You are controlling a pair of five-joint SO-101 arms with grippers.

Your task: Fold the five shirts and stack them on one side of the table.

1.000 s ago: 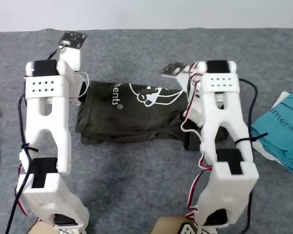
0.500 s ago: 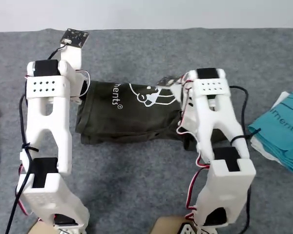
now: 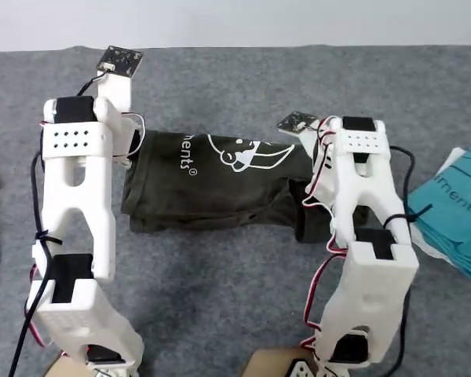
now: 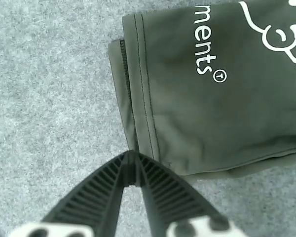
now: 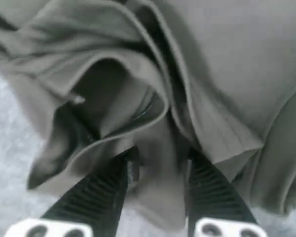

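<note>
The dark green shirt [image 3: 212, 184] lies roughly folded into a long band in the middle of the grey table [image 3: 220, 298], its white print facing up, between the two arms. At its left end the left claw [image 4: 133, 165] is closed, its two ribbed fingers pressed together with only a thin seam between them. The tips are right at the stitched hem edge of the shirt [image 4: 212, 98], near the corner; whether any cloth is actually pinched between them cannot be told. At the opposite end, where the cloth bunches into loose, rumpled folds, the right claw [image 5: 158, 173] is parted about halfway. Its fingers [image 5: 111, 190] stand on either side of a hanging fold of the shirt [image 5: 212, 74], and the cloth sits in the gap between them without being clamped. In the high view both arms bend down over the shirt's ends. A stack of folded teal shirts [image 3: 455, 212] lies at the right edge of the table, well apart from the green one.
</note>
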